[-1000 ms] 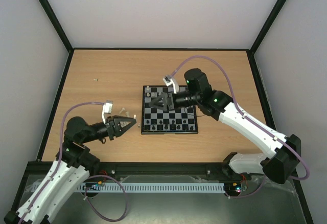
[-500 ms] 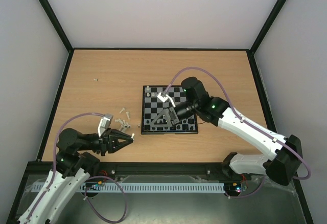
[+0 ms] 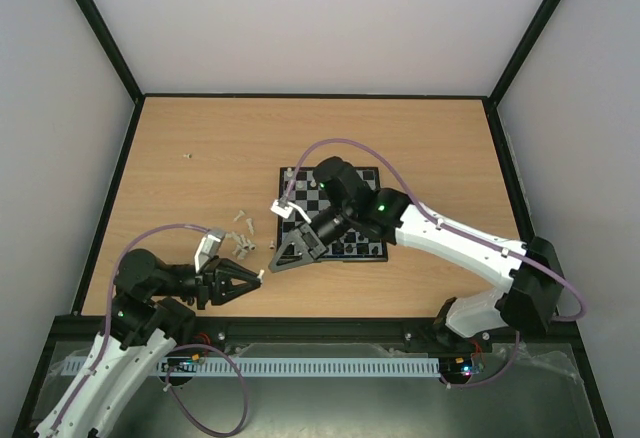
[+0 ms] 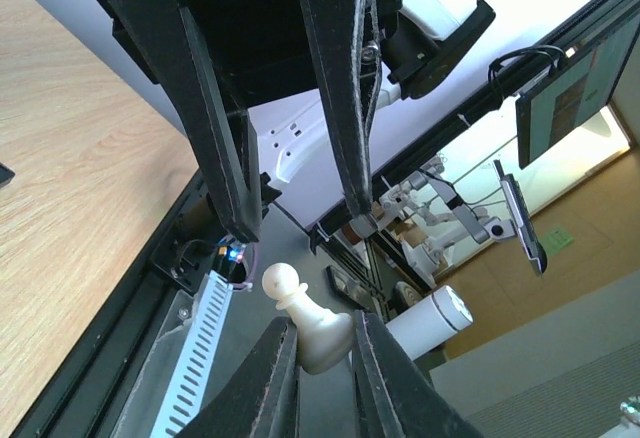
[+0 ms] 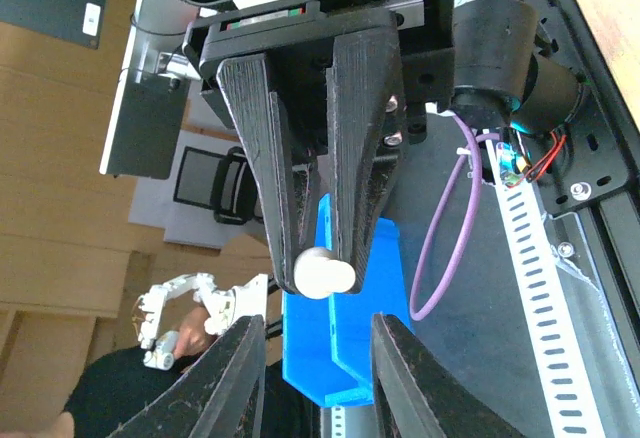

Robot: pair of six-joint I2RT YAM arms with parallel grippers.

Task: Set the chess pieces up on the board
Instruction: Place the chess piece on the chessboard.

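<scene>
Top external: left arm (image 3: 130, 330) low, jaws pinching pawn (image 4: 305, 318).

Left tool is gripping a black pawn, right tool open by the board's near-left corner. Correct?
Not quite. The pawn in the left tool is cream-white, not black; the left wrist view shows it pinched between the fingers. The rest holds: the right tool is open by the near-left corner of the board.

Left fingers (image 4: 276, 386) pinching pawn (image 4: 314, 330); right fingers (image 5: 236, 386) spread, tips pointing at left's; both arms angled inward.
</scene>
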